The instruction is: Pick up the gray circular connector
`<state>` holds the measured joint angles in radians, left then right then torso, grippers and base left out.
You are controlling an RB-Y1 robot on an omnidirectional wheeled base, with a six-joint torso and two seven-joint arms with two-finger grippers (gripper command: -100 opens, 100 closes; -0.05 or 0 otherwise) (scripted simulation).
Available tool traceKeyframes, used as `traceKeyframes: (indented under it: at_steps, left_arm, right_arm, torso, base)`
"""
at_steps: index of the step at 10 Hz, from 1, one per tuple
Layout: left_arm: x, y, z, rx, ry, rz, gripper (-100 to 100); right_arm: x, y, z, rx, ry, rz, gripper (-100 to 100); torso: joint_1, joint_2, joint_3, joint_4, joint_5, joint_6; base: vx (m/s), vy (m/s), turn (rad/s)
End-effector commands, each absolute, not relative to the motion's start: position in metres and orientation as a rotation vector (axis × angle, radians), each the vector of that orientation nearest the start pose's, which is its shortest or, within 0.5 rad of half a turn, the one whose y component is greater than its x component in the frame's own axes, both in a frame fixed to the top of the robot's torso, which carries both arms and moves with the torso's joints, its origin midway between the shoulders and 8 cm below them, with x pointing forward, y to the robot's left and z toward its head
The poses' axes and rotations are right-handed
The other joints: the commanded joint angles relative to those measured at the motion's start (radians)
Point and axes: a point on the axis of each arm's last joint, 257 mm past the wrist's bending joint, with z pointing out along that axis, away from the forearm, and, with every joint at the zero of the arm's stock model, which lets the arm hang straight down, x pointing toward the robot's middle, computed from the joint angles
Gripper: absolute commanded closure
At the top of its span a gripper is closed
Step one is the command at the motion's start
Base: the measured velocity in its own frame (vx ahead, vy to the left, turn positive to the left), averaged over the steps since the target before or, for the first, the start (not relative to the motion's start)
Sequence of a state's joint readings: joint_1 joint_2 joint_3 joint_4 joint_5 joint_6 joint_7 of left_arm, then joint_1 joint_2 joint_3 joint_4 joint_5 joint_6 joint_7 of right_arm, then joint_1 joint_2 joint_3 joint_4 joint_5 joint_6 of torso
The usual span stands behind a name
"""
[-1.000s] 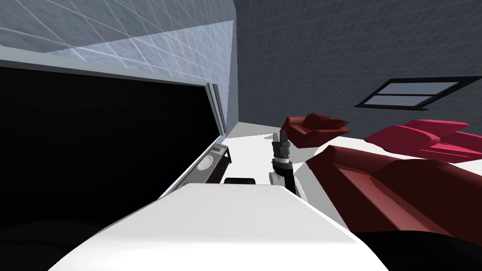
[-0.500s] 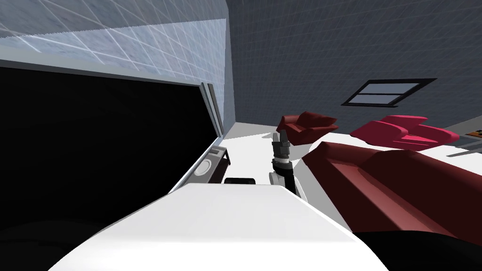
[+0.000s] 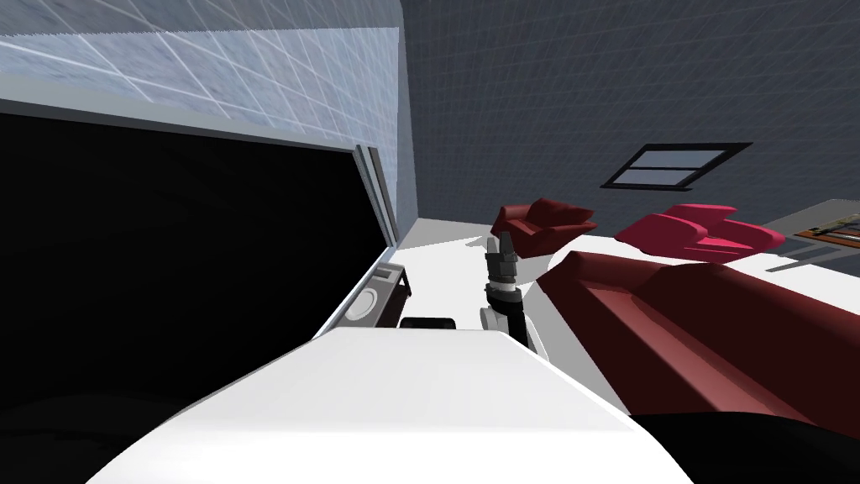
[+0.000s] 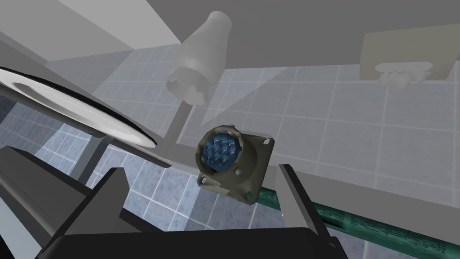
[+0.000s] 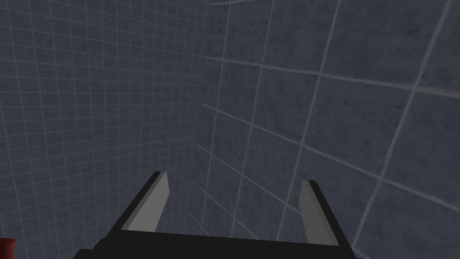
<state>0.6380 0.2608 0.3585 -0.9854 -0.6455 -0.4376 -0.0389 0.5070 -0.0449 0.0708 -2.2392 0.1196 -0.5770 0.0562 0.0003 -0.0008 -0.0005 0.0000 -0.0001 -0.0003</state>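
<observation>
Just past the tips of the left gripper [image 4: 202,168], jaws spread wide and holding nothing: the connector [image 4: 233,164]. Round blue pin face turned back toward the gripper, axis tipped a little aside, square grey flange behind. Trailing from it, a green strip [image 4: 359,220]. Close by, a white disc [image 4: 76,108]; behind, pale blue tiles [image 4: 359,135]. Over a white floor [image 3: 445,239], near a red sofa [image 3: 714,336], the right gripper [image 3: 501,244] raised, jaws wide, empty.
</observation>
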Motion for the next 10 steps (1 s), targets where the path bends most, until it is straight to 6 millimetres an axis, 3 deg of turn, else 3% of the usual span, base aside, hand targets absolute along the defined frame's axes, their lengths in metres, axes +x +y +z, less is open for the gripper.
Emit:
traceKeyframes:
  at_steps: [1, 4, 5, 6, 10]
  left_arm:
    - [0.081, 0.506, -0.546, -1.112, 2.049, -0.027, -100]
    - [0.097, 0.502, -0.554, -1.112, 2.048, -0.028, -100]
    - [0.093, 0.503, -0.552, -1.114, 2.047, -0.027, -100]
    - [0.093, 0.503, -0.552, -1.113, 2.048, -0.027, 100]
    - [0.093, 0.502, -0.552, -1.112, 2.049, -0.028, 100]
  right_arm:
    - [0.343, -0.235, 0.015, 0.508, 0.715, 1.259, 0]
    - [0.343, -0.235, 0.015, 0.508, 0.715, 1.259, 0]
    - [0.343, -0.235, 0.015, 0.508, 0.715, 1.259, 0]
    - [0.343, -0.235, 0.015, 0.508, 0.715, 1.259, 0]
    - [0.343, -0.235, 0.015, 0.508, 0.715, 1.259, 0]
  torso:
    - [0.000, 0.000, 0.000, 0.000, 0.000, 0.000]
    - [0.001, 0.002, 0.001, 0.001, 0.000, 0.000]
    - [0.001, 0.002, 0.001, 0.000, 0.000, 0.000]
    - [0.000, 0.001, 0.001, 0.000, 0.000, 0.000]
    - [-0.001, 0.000, 0.000, 0.000, -0.001, -0.001]
  base:
    - [-0.029, 0.030, -0.006]
    - [-0.032, 0.038, -0.003]
    - [-0.009, 0.013, -0.005]
    - [0.000, 0.000, 0.000]
    - [0.000, 0.000, -0.003]
